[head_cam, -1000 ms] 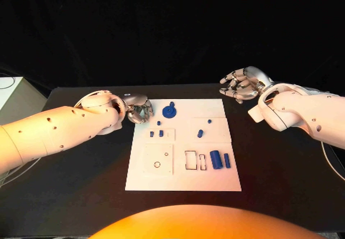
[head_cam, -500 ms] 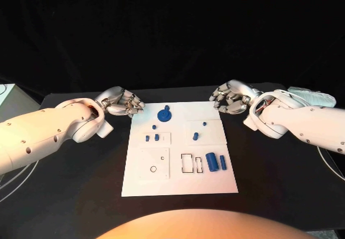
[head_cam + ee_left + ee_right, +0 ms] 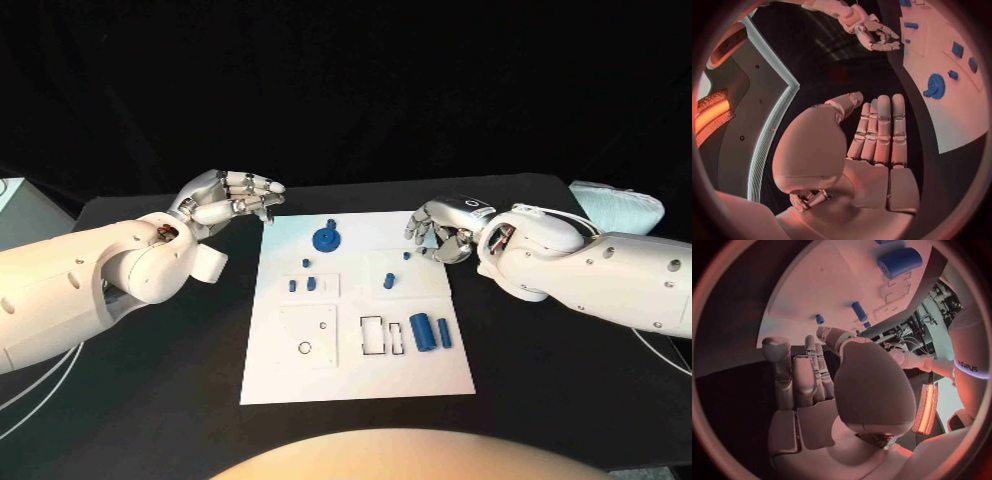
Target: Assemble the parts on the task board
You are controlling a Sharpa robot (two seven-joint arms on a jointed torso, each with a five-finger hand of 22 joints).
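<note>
Head view: 2 hands, 1 board.

I see the flat white rectangular task board mid-table, my left hand beside its far left corner, my right hand at its right edge.

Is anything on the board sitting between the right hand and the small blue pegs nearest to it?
Nothing visible does. The right hand hovers at the task board's right edge, holding nothing, and only bare white board separates it from the nearest small blue pegs.
</note>
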